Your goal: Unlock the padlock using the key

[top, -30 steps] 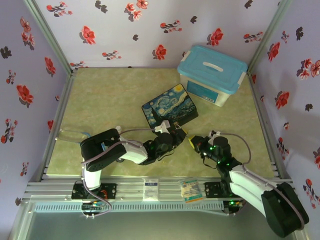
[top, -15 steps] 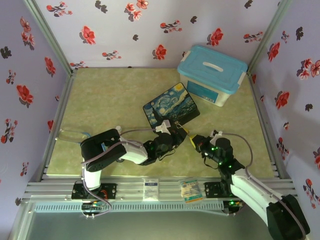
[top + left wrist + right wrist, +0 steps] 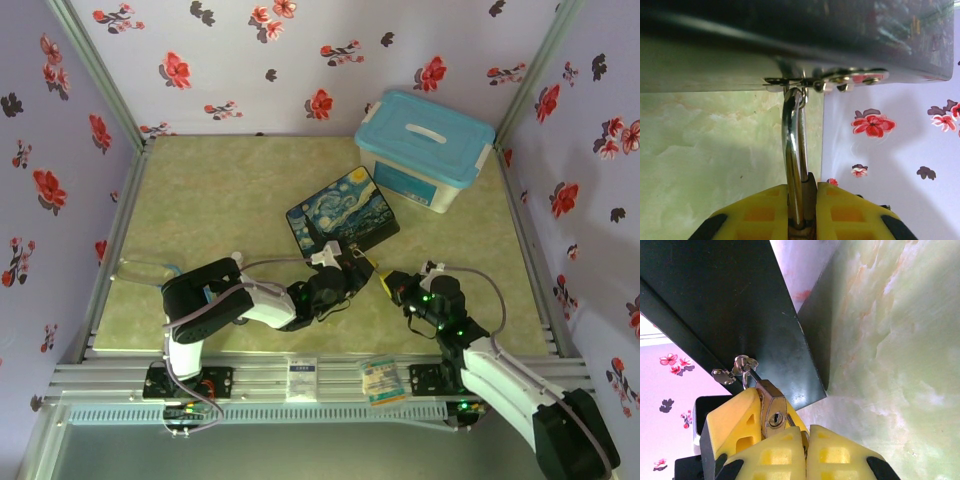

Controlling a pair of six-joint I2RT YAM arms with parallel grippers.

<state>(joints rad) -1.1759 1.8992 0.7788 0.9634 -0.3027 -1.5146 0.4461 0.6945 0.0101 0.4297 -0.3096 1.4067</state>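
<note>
The brass padlock [image 3: 771,405] hangs by its silver shackle [image 3: 792,145] from the hasp [image 3: 840,82] of the painted box [image 3: 340,210]. My left gripper [image 3: 802,210] is shut on the padlock's body, yellow fingers [image 3: 735,422] on either side, and the keyhole [image 3: 775,419] faces the right wrist camera. My right gripper [image 3: 806,435] is shut on the thin dark key [image 3: 805,442]. The key's blade lies just right of the keyhole, against the padlock's edge, not in the slot. From above, the left gripper [image 3: 355,265] and the right gripper [image 3: 390,283] meet at the box's near side.
A white container with a blue lid [image 3: 425,150] stands at the back right, close behind the painted box. The box's dark side wall [image 3: 740,305] rises right above both grippers. Green tabletop [image 3: 220,200] stretches to the left and back.
The right arm has shifted slightly, bringing its gripper a little closer to the left one. The painted box has nudged a touch. The left gripper keeps its hold.
</note>
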